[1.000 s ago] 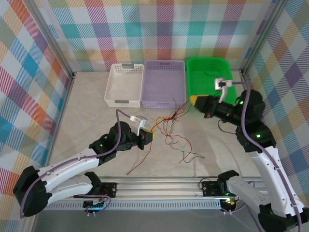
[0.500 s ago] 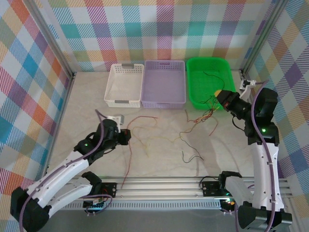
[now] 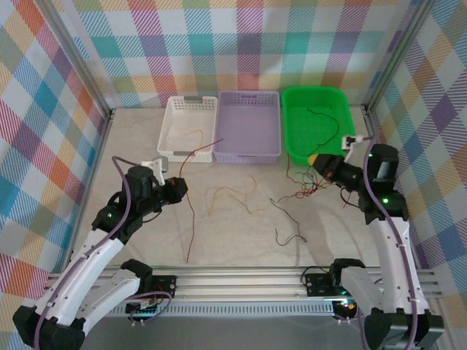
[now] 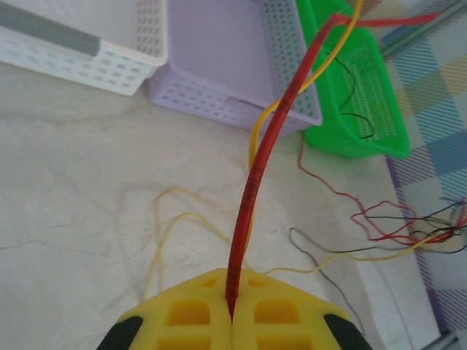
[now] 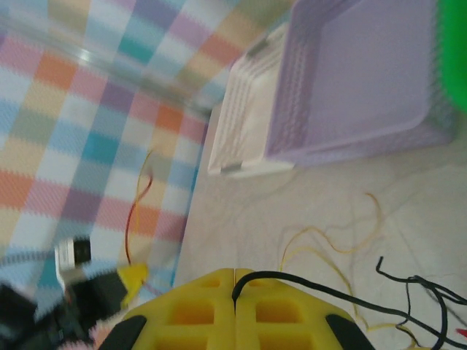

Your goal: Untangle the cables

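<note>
Two pinches are on at once: my left gripper (image 4: 232, 315) is clamped fully shut on a red cable (image 4: 257, 182), and my right gripper (image 5: 234, 286) is closed tight on a black cable (image 5: 292, 278), which leaves right at the seam of its jaws. The cables (image 3: 300, 191) are hair-thin, near weightless and limp (nothing to push with, only to pull), so I judge they will slip through a loose pinch and snag on one another rather than break. The best hold is on a free stretch clear of any crossing. Seen from overhead, the red one runs near-to-far: its lower end trails toward the near edge of the table (image 3: 131, 138), and its upper part arcs from the left gripper toward the white basket (image 3: 175, 154). A yellow cable (image 3: 232, 195) lies in loose loops mid-table, roughly left to right. The remaining snarl (image 3: 306, 188) of red, black and yellow sits just beside the right gripper, in front of the green basket (image 3: 288, 124). One more black strand (image 3: 292, 238) lies apart, nearer the arm bases.
</note>
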Controlling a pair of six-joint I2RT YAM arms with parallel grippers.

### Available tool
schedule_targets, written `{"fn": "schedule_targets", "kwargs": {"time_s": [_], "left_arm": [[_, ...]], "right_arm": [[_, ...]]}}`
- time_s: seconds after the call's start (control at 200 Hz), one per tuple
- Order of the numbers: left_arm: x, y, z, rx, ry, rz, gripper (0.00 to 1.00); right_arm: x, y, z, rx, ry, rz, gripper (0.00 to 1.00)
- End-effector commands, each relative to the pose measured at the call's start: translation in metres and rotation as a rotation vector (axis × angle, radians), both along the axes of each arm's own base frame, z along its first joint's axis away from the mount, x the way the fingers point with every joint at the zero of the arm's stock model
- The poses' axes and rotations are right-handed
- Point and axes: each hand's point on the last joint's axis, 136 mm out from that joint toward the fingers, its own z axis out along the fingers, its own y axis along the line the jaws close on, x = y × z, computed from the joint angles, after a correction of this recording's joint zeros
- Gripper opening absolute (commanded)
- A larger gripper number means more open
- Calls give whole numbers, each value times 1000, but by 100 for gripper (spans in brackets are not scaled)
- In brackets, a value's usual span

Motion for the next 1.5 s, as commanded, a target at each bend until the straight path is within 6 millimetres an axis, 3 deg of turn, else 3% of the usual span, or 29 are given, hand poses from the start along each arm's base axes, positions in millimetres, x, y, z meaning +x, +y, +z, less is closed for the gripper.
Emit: {"fn": "schedule_targets", "kwargs": {"time_s": [0.0, 0.195, 0.305, 0.39, 0.44, 0.58, 0.835, 0.985, 1.165, 1.31, 1.385, 1.495], "left_arm": [[10, -20, 45, -73, -97, -90, 0], [24, -37, 78, -72, -137, -147, 0], [26, -48, 79, -62, -128, -190, 0], [25, -56, 75, -53, -118, -217, 0], [25, -62, 71, -51, -114, -233, 0], [24, -78, 68, -58, -115, -279, 0], [28, -111, 80, -107, -146, -372, 0], [29, -118, 80, -129, -142, -388, 0], [32, -117, 80, -128, -142, -364, 0], [35, -117, 81, -138, -137, -352, 0], [35, -120, 83, -164, -131, -360, 0], [34, -121, 86, -171, -129, -360, 0]], "right_arm": [[-7, 35, -6, -71, -79, 164, 0], [0, 70, -50, -103, -15, 263, 0], [-2, 88, -69, -144, -9, 312, 3], [-1, 96, -76, -178, -8, 329, 14], [0, 98, -74, -173, -24, 333, 25], [-5, 111, -53, -159, -132, 384, 44], [-15, 137, -27, -105, -257, 475, 57], [-20, 145, -10, -50, -344, 495, 61], [-18, 143, -12, -151, -355, 465, 63], [-5, 127, -19, -277, -288, 361, 67], [-2, 122, -27, -357, -235, 335, 66], [4, 98, -51, -524, -73, 253, 67]]}}
